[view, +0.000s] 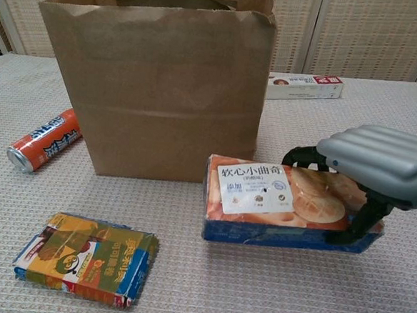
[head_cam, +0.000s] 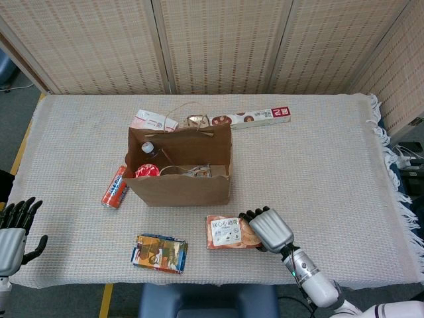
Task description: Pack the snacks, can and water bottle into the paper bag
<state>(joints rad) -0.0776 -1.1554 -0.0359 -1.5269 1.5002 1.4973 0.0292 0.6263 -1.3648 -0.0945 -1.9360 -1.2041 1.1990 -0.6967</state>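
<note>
My right hand (head_cam: 267, 229) (view: 369, 166) grips the right end of an orange cookie pack (head_cam: 228, 232) (view: 277, 202), tilted up off the cloth just in front of the brown paper bag (head_cam: 179, 179) (view: 160, 81). The bag stands upright and open, with a water bottle (head_cam: 150, 150) and other items showing inside. An orange can (head_cam: 114, 187) (view: 43, 140) lies on its side left of the bag. A colourful snack pack (head_cam: 159, 252) (view: 87, 257) lies flat near the front edge. My left hand (head_cam: 14, 228) hangs open off the table's front left corner.
A long red-and-white box (head_cam: 255, 117) (view: 303, 86) and a white-pink packet (head_cam: 154, 121) lie behind the bag. The woven cloth table (head_cam: 318, 165) ends in a fringed right edge. Woven screens stand behind.
</note>
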